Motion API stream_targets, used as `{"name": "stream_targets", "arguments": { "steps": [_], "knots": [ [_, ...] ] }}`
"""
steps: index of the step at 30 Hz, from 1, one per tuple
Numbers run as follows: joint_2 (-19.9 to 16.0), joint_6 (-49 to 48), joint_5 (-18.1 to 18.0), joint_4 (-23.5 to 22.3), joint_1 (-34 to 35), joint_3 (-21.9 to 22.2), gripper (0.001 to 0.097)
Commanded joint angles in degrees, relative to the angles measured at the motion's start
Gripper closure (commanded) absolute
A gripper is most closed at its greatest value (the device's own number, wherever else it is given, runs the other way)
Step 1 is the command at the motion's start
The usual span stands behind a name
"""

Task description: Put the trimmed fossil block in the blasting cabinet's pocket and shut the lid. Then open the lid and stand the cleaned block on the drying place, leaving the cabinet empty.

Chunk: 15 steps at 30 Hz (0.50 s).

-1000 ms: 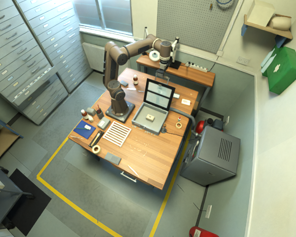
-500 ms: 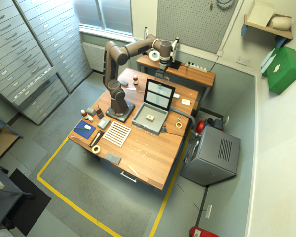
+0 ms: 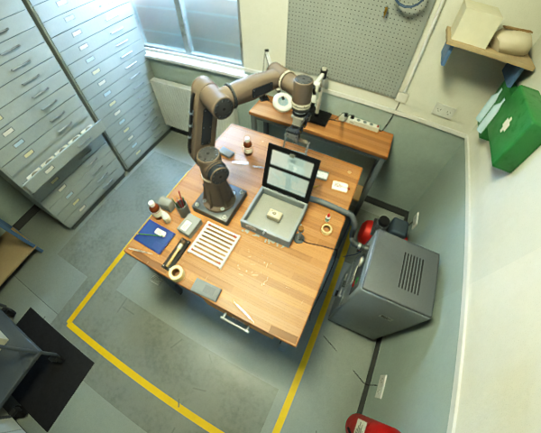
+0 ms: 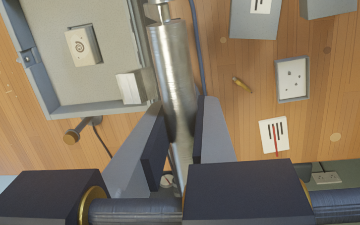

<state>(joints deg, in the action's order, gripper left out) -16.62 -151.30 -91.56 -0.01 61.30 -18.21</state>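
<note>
On the wooden bench the grey blasting cabinet (image 3: 274, 217) stands with its windowed lid (image 3: 292, 171) raised upright. The pale fossil block (image 3: 274, 214) with a spiral mark (image 4: 80, 48) sits in the cabinet's pocket. Above the lid's top edge my gripper (image 3: 294, 138) is closed around the lid's metal handle bar (image 4: 173, 83), which runs between the fingers (image 4: 179, 131) in the wrist camera. The white slatted drying rack (image 3: 213, 243) lies on the bench left of the cabinet.
A grey compressor box (image 3: 386, 284) stands on the floor right of the bench, with a hose to the cabinet. Bottles, a tape roll (image 3: 176, 272), a blue mat (image 3: 154, 236) and small trays (image 4: 291, 78) are scattered on the bench. A side table (image 3: 322, 127) stands behind.
</note>
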Motion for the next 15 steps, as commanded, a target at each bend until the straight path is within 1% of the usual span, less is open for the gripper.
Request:
{"name": "stream_targets", "arguments": {
  "steps": [1, 13, 15],
  "knots": [
    [0.0, 0.0, 0.0, 0.0, 0.0, 0.0, 0.0746],
    [0.0, 0.0, 0.0, 0.0, 0.0, 0.0, 0.0506],
    [0.0, 0.0, 0.0, 0.0, 0.0, 0.0, 0.0491]
  ]
}}
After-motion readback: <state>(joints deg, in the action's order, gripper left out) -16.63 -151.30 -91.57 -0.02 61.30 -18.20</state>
